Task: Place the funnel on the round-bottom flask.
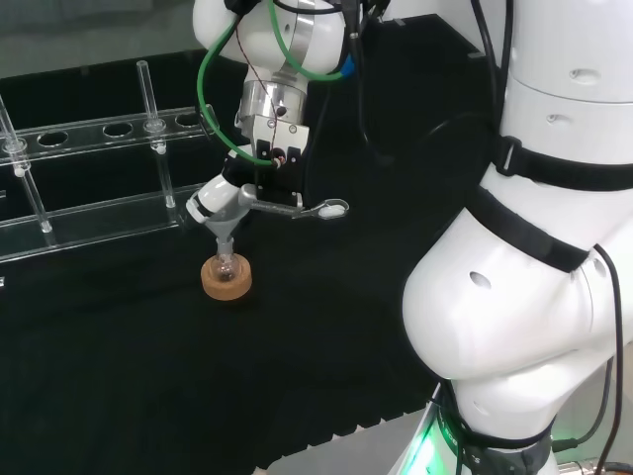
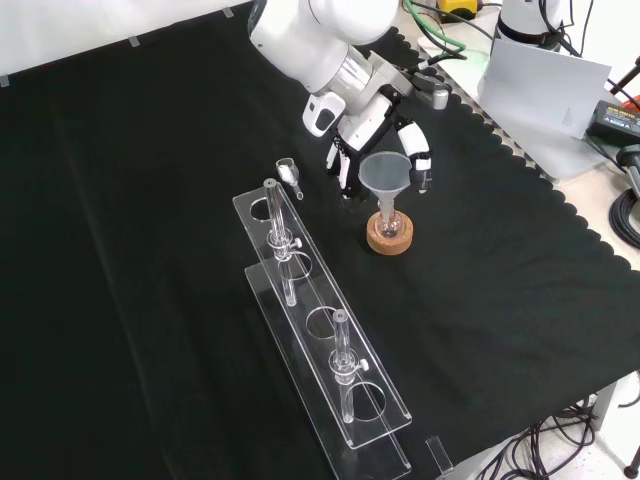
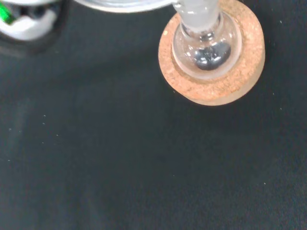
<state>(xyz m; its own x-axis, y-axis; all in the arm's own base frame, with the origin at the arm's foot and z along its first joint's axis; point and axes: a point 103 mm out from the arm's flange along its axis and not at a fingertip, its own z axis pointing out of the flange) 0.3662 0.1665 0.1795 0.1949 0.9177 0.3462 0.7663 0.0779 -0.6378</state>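
1. Funnel (image 1: 226, 219) and flask are already joined, as far as the head view shows. Left of centre, the funnel's stem runs down into the neck of the round-bottom flask (image 1: 226, 265), which sits in a cork ring (image 1: 226, 280) on the black cloth (image 1: 119, 376). The hand (image 1: 232, 195) is right at the funnel's cone, its fingers spread about the rim; whether they touch it I cannot tell from here. A clear tube rack (image 1: 89, 183) stands at the left of the frame.

2. In the front view, just right of centre in the upper half, the funnel (image 2: 384, 172) stands upright, a grey translucent cone with its stem in the flask (image 2: 388, 222) on the cork ring (image 2: 389, 236). The hand (image 2: 385, 115) comes down from the top, its fingers (image 2: 421, 155) straight and apart, standing on either side of the cone, not curled round it. I judge the placing done in the main; what is left is for the hand to draw clear without tipping the funnel.

3. In the wrist view, at the upper right, the flask (image 3: 204, 45) shows as a small clear bulb with a frosted neck and something dark at its bottom, centred in the cork ring (image 3: 240, 72).
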